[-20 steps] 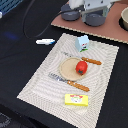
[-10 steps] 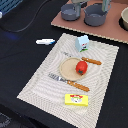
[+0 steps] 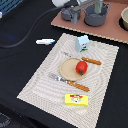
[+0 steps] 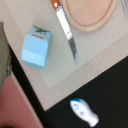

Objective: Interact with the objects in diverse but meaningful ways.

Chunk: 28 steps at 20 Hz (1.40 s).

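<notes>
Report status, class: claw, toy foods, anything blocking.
Claw in view; arm high at the far edge. Tomato on plate, milk carton upright on mat, fish off mat, yellow box near edge. Nothing blocking.

One tomato, one milk carton, one yellow box, one fish, two pots

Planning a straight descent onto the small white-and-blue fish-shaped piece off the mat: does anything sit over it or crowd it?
Nothing visible does. The white-and-blue fish-shaped piece lies alone on the dark table, off the striped placemat's edge. The light-blue milk carton and the orange-handled knife lie on the mat, clear of it. The gripper itself is high at the far edge.
</notes>
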Tool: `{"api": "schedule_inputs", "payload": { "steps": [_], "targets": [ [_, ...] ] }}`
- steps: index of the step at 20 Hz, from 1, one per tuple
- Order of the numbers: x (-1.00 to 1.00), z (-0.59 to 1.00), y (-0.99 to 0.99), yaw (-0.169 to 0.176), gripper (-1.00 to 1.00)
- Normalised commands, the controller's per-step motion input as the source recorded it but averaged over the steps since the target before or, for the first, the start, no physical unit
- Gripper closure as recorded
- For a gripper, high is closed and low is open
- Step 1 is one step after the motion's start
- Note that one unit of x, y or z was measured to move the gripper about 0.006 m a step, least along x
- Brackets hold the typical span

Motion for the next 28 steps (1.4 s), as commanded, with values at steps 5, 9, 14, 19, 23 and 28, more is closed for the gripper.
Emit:
{"api": "schedule_inputs", "payload": {
  "steps": [5, 9, 14, 19, 23, 28],
  "targets": [
    [0.15, 0.08, -0.90, 0.056, -1.00],
    [0.21, 0.08, -0.91, 0.048, -1.00],
    [0.35, 0.09, -0.75, 0.102, -1.00],
    [0.37, 0.00, -0.66, 0.116, -1.00],
    [0.56, 0.01, -0.59, 0.073, -1.00],
    [0.84, 0.14, -0.36, 0.008, -1.00]
  ]
}}
